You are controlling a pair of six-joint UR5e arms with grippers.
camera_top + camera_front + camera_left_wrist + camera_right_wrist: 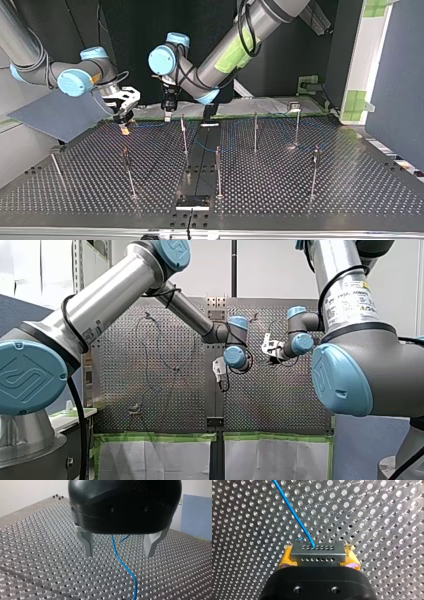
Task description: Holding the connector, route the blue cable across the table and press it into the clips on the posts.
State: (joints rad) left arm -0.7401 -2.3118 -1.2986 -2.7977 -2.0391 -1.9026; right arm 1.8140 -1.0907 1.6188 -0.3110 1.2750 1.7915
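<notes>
In the right wrist view my right gripper (319,552) is shut, its yellow pads (286,558) clamping a grey connector (318,555) by its ends. The blue cable (292,512) leaves the connector and runs away over the perforated table. My left gripper (120,552) hangs open just above the table, and the blue cable (122,565) passes loosely between its metal fingers (87,543) without touching them. In the top view my right gripper (124,122) is at the far left and my left gripper (168,114) is close beside it. The cable (220,148) lies low between the posts.
Several thin upright posts stand on the table (350,195), among them one (184,135) just beside my left gripper, one (255,132) further right and one (129,172) nearer the camera. A dark bracket (192,202) sits at the near edge.
</notes>
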